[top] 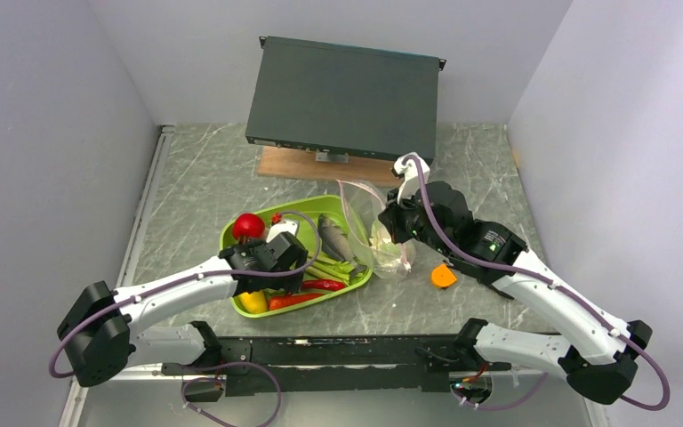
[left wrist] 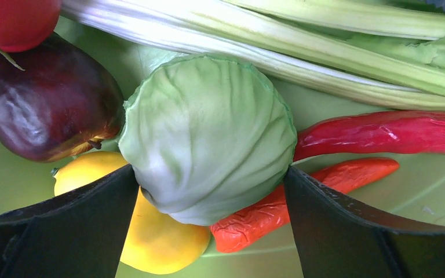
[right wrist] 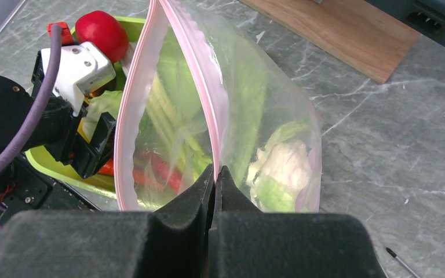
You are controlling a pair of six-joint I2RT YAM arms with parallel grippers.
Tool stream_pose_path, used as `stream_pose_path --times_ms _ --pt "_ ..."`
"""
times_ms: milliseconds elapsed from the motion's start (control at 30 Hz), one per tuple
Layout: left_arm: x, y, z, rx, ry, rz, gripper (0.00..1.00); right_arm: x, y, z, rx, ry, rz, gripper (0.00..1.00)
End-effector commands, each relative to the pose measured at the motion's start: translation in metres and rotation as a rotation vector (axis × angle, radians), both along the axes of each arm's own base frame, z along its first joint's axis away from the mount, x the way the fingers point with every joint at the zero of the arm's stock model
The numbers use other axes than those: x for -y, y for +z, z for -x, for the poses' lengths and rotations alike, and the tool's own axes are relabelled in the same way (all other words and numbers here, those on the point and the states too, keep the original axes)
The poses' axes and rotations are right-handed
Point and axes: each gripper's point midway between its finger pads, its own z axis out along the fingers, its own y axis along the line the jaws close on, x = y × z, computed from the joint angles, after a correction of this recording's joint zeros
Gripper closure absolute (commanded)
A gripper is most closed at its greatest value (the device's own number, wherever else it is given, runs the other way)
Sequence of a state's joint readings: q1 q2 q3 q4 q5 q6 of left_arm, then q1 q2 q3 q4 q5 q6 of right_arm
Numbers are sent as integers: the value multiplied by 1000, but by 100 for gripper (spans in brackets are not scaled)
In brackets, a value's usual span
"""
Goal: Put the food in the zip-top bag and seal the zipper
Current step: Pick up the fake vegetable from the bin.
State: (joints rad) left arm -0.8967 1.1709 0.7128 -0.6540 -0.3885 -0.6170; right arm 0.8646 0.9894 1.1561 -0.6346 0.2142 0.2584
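The pale green cabbage (left wrist: 208, 133) sits between the fingers of my left gripper (left wrist: 208, 180), which are just closing on it over the lime-green tray (top: 320, 202). Around it lie a dark purple bulb (left wrist: 46, 110), a yellow fruit (left wrist: 150, 234), red chillies (left wrist: 382, 130), green stalks (left wrist: 301, 40) and a red tomato (top: 248, 226). A grey fish (top: 333, 237) also lies in the tray. The clear zip-top bag (right wrist: 266, 104) stands open just right of the tray with the white cauliflower (right wrist: 284, 168) inside. My right gripper (right wrist: 215, 171) is shut on its pink zipper (right wrist: 128, 116) rim.
A dark flat box (top: 347, 98) rests on a wooden board (top: 320, 166) at the back. A small orange piece (top: 443, 277) lies on the marble table right of the bag. Grey walls close in both sides.
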Motion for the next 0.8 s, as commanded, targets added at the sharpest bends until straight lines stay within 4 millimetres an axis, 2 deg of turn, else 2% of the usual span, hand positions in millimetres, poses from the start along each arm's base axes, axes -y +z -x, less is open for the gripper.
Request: stream_pose_path --times_ms 0,67,200,433,567,767 --pt "5 0 -6 23 -17 -33 6 -1 6 -1 18 -5 -26 100" --pt "7 3 -7 29 -25 -40 13 -1 6 -1 20 -5 -27 100" --pt "12 11 -7 43 -46 -28 36 -3 4 -2 21 -2 -29 100" --pt "20 42 -5 104 -78 80 63 -7 4 -3 23 9 -34 100" --pt "24 68 -3 153 -98 174 72 -9 4 -3 22 15 -37 100" --pt "34 109 8 212 -147 354 76 -10 2 -3 16 20 -37 100"
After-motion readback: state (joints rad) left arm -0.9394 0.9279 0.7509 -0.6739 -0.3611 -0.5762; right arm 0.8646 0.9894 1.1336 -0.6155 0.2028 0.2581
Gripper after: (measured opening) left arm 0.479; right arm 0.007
